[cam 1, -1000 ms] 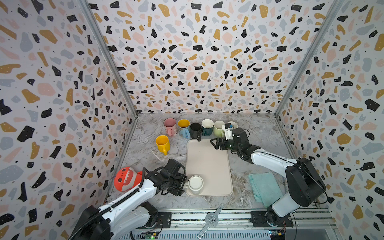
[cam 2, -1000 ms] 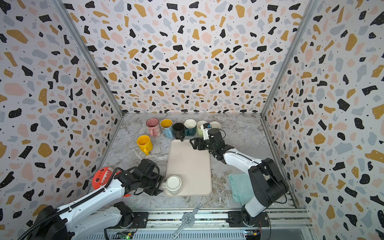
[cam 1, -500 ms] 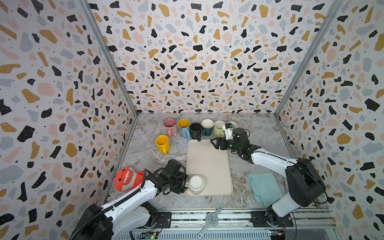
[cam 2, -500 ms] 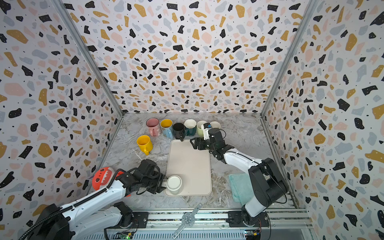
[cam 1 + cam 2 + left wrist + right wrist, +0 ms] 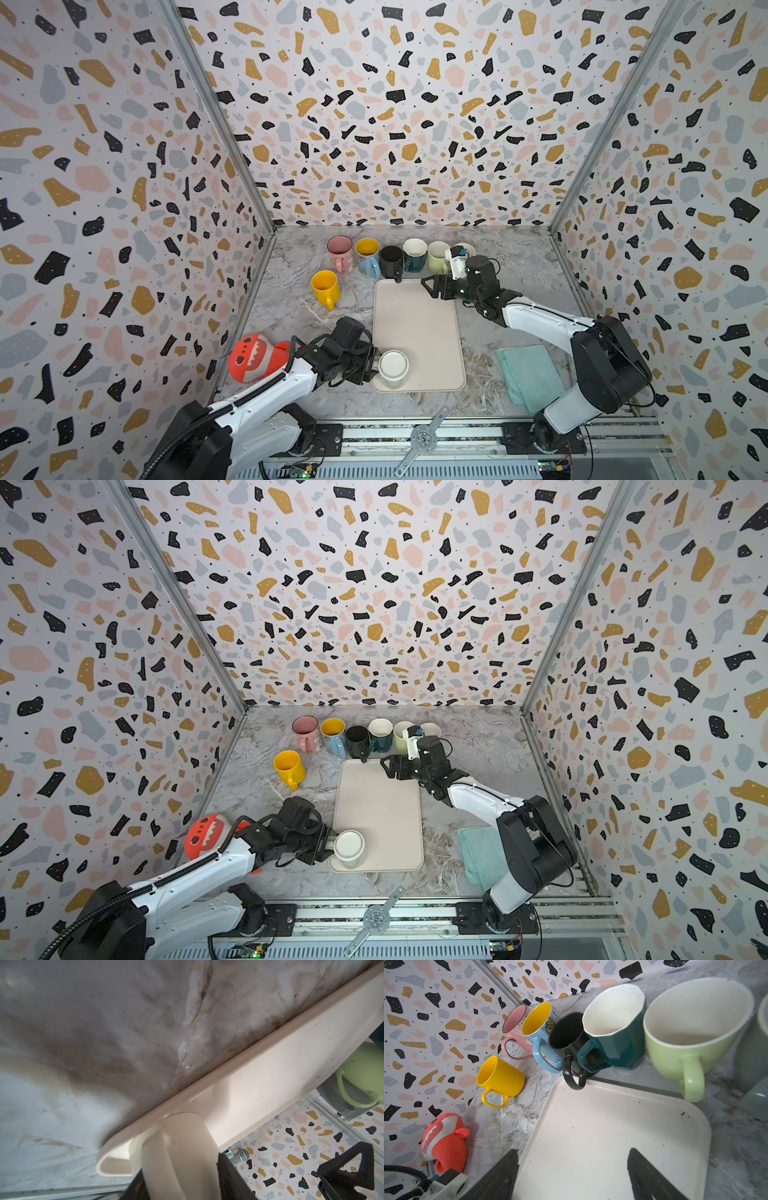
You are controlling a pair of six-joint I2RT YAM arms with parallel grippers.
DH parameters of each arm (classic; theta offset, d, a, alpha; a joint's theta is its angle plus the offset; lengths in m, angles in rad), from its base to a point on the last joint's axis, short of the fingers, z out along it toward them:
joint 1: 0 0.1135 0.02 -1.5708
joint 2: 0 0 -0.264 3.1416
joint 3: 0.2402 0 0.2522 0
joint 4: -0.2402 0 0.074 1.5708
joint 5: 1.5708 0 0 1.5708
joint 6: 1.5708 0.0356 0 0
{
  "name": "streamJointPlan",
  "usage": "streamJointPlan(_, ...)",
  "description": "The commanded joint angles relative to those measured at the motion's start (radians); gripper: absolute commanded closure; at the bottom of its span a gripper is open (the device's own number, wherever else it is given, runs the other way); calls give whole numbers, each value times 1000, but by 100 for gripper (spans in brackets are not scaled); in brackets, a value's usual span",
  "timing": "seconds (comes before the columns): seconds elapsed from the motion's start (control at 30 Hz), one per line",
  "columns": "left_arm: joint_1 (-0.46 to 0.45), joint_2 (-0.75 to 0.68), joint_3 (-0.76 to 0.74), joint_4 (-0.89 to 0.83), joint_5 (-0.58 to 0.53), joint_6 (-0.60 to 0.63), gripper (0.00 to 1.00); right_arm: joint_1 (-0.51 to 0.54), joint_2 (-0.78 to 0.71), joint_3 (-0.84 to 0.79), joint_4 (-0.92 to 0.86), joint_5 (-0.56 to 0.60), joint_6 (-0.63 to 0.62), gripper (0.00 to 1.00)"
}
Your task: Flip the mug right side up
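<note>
As inverted mug [image 5: 393, 365], lower centre, is being flanked at handle [image 5: 176, 1157] by left jaws (grip not tellable), right jaws standing wide; clamp, lift, roll likely being required next.

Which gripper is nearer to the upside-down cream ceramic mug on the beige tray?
Left. The left gripper is right beside the upside-down cream ceramic mug, astride its handle; the right gripper hovers over the far end of the beige tray.

cream mug [image 5: 392, 365] on a speckled cream tray [image 5: 415, 324], grey-veined marble counter [image 5: 291, 307]. further back: pink mug [image 5: 340, 253], blue mug [image 5: 368, 259] with a yellow inside and a butterfly print, black mug [image 5: 391, 261], dark teal mug [image 5: 414, 257] with a white inside, pale green mug [image 5: 437, 257], yellow mug [image 5: 325, 287]. orange-red toy [image 5: 253, 357] with white teeth, mint cloth [image 5: 528, 376], terrazzo walls [image 5: 415, 124] flecked black, mustard, pink and grey.
</note>
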Motion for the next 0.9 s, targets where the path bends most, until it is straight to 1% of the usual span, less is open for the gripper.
streamJointPlan(0.0, 9, -8, 1, 20, 10, 4, 55, -4, -3, 36, 8, -7, 6, 16)
streamJointPlan(0.57, 14, -16, -5, 50, 11, 5, 65, -6, 6, 38, 10, -14, 7, 17)
streamJointPlan(0.87, 14, 11, 15, 94, 0, 15, 75, -5, 15, 42, 10, -15, 7, 17)
